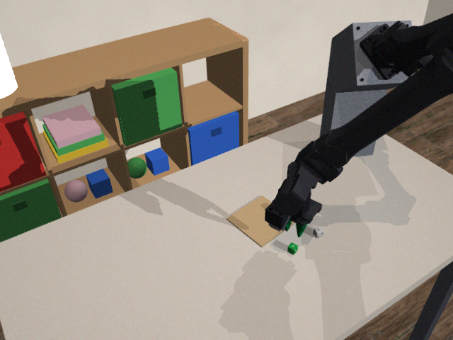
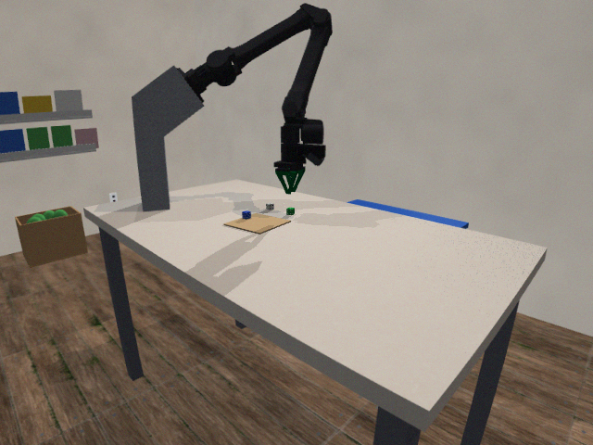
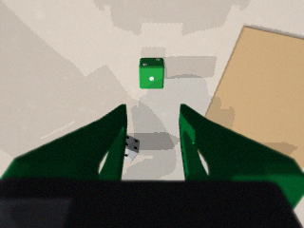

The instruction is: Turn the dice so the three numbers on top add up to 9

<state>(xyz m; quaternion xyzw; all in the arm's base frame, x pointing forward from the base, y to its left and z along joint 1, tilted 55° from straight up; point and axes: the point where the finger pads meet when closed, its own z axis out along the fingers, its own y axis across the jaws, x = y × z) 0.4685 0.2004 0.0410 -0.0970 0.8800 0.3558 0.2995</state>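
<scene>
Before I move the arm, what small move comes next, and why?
I'd probably shift the open gripper over the green die: that die sits off the mat, and the fingers hold nothing.

Pale, speckled bench point(image 1: 146, 274) point(image 2: 407, 287) point(image 3: 43, 109) on dark legs, its top crossed by gray shadows. A square tan mat point(image 1: 252, 219) point(image 2: 260, 223) point(image 3: 266, 85) lies flat upon it. The green die point(image 1: 292, 248) point(image 2: 290, 210) point(image 3: 151, 73) and the white die point(image 1: 318, 232) point(image 2: 270, 206) point(image 3: 132, 146) rest directly on the bench, off the mat and apart from each other. A gray pedestal point(image 1: 330, 88) point(image 2: 154, 177) stands toward one end. Whether the blue die point(image 2: 246, 214), by the mat's border, touches the bench is unclear.
</scene>
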